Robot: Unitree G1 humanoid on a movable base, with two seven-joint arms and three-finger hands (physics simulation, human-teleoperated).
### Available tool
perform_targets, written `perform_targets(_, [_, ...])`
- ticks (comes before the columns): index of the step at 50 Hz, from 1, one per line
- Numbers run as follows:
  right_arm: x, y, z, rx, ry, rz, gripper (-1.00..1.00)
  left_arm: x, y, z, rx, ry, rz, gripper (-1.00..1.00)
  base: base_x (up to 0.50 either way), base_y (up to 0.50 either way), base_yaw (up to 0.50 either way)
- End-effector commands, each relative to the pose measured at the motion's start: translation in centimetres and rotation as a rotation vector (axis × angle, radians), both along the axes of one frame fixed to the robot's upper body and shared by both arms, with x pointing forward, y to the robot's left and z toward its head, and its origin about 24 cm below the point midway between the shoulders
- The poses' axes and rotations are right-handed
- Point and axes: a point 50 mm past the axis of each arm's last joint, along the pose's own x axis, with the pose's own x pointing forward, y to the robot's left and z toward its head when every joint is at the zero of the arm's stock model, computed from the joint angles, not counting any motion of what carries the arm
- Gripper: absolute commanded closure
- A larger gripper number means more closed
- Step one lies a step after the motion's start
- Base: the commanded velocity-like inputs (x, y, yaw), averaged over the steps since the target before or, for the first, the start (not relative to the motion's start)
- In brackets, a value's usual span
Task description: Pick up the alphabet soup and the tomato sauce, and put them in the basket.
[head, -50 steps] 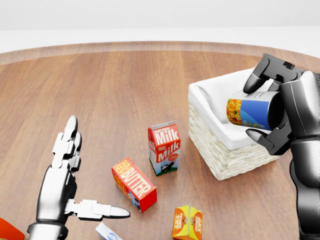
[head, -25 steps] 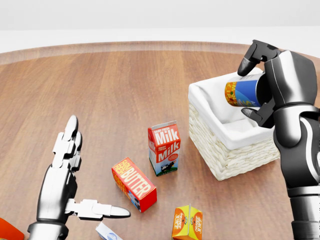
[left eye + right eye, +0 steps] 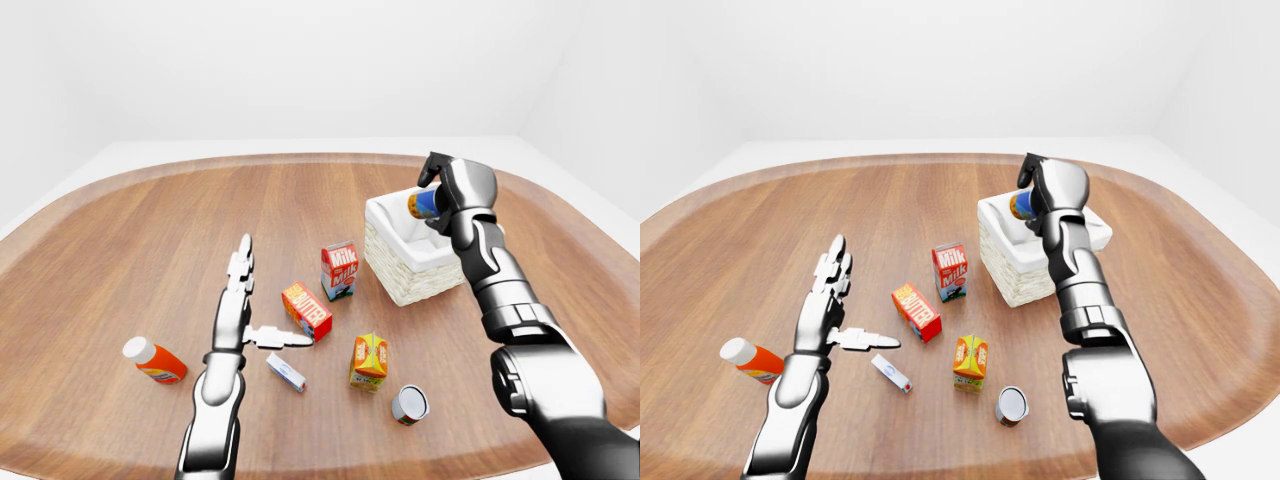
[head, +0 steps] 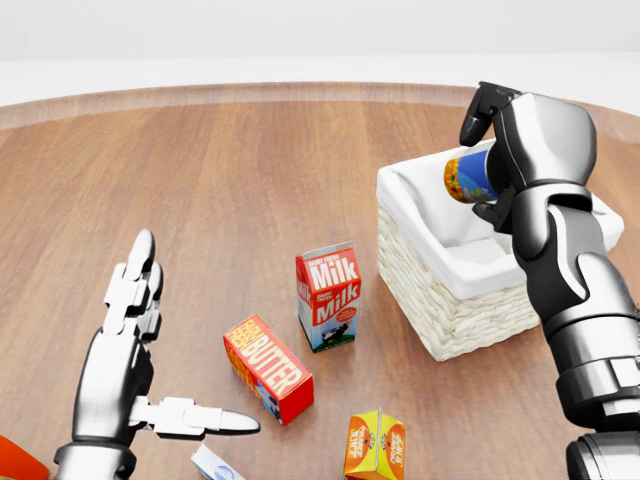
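There are 2 cans: 1 alphabet soup can (image 4: 468, 176) with a blue and orange label, and 1 tomato sauce can (image 3: 409, 403) lying with its grey end showing. There are 2 upright cartons: 1 milk carton (image 4: 328, 296) in red and white, and 1 orange juice carton (image 3: 369, 360). There is 1 red butter box (image 4: 267, 368), 1 small white and blue box (image 3: 286, 371) lying flat, and 1 orange bottle (image 3: 154, 361) with a white cap, on its side. There is 1 white woven basket (image 4: 452, 315) with a white liner. All rest on or above 1 wooden table (image 3: 120, 260). There are 2 robot hands: 1 left hand (image 4: 135, 370) and 1 right hand (image 4: 520, 140).
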Motion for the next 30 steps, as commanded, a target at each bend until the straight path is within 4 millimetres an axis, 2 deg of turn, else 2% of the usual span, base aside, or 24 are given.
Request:
perform_targets(1, [1.2, 0.9, 0.2, -0.092, -0.022, -0.039, 1.0, -0.1, 0.1, 0.0, -0.01, 0.0, 0.004, -1.0, 0.0, 0.0, 0.0])
perform_targets(11, [1.7, 1.2, -1.6, -0.149, 0.061, -0.055, 1.0, -0.1, 0.1, 0.0, -0.011, -0.001, 0.0, -1.0, 0.0, 0.0, 0.0])
perform_targets(25, [2.1, 2.1, -1.5, -0.164, 0.093, -0.044, 1.0, -0.2, 0.1, 0.1, -0.013, -0.003, 0.0, -1.0, 0.0, 0.0, 0.0])
perform_targets(30, [2.4, 2.8, -0.4, -0.168, 0.064, -0.027, 1.0, -0.1, 0.1, -0.1, -0.014, 0.003, 0.001, -1.0, 0.0, 0.0, 0.0])
